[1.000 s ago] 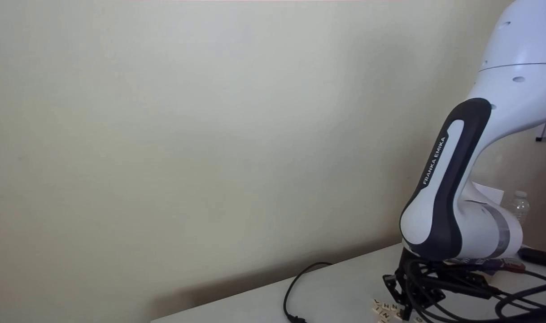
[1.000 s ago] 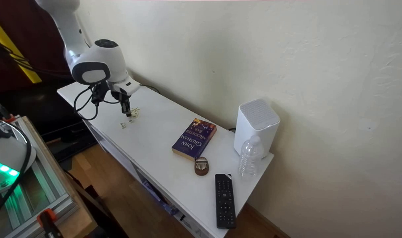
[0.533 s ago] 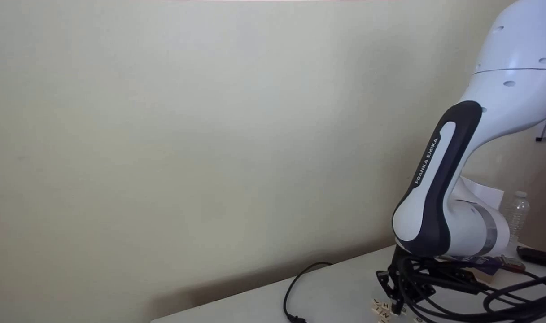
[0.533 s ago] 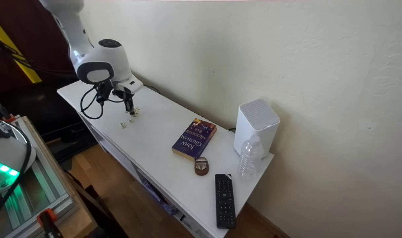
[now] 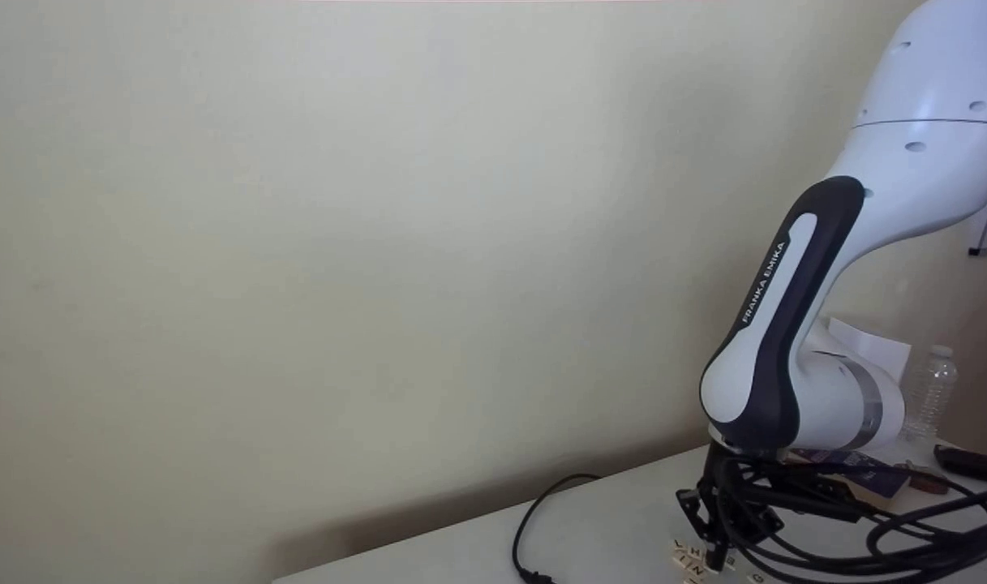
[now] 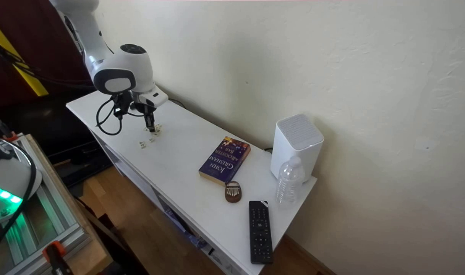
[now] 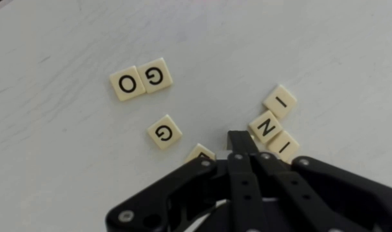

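Note:
My gripper (image 7: 242, 138) is shut with its black fingers together, and nothing shows between them. It points down at the white table among cream letter tiles. Just right of the fingertips in the wrist view are an N tile (image 7: 265, 126) and two I tiles (image 7: 280, 101) (image 7: 283, 146), touching in a chain. To the left lie a lone G tile (image 7: 164, 133) and a joined O tile (image 7: 127, 83) and G tile (image 7: 155, 75). Another tile (image 7: 199, 153) is partly hidden by the gripper. The gripper also shows in both exterior views (image 5: 715, 560) (image 6: 151, 129), low over the tiles.
On the white table (image 6: 175, 168) lie a purple book (image 6: 224, 160), a small brown thumb piano (image 6: 233, 192) and a black remote (image 6: 260, 232). A clear bottle (image 6: 290, 181) stands by a white box-shaped device (image 6: 296, 147). A black cable (image 5: 534, 519) lies near the wall.
The arm and gripper have shifted a little, leftward in an exterior view and rightward in an exterior view, with most of the motion in the earlier half second. The tiles look unmoved.

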Controlling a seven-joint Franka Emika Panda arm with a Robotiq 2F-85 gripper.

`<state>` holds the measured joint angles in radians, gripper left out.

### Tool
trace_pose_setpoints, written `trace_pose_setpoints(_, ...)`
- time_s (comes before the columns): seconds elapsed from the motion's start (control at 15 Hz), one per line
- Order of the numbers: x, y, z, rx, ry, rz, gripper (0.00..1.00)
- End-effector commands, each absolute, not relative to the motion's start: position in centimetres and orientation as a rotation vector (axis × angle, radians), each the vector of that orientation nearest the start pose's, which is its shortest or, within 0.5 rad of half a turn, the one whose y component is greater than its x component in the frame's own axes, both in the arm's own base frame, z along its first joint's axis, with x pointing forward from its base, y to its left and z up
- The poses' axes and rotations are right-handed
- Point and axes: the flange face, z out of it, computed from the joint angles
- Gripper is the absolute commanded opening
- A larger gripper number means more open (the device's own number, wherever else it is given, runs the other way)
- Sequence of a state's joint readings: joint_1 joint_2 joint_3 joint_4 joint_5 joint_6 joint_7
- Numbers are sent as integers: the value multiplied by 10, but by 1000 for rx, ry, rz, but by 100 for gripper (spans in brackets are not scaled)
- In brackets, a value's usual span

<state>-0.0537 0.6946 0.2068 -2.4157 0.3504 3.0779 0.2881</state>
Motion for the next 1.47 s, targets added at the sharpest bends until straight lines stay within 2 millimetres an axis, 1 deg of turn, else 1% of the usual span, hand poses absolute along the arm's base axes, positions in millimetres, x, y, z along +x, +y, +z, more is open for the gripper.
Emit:
trace_pose_setpoints(0.0,430,53,16,-2914,744,260,0)
trace_pose_setpoints(0.27,425,49,14,-2927,725,321,0)
trace_pose_setpoints(0.87,411,36,11,-2945,711,399,0)
trace_pose_setpoints(1.4,400,16,12,-2967,765,415,0)
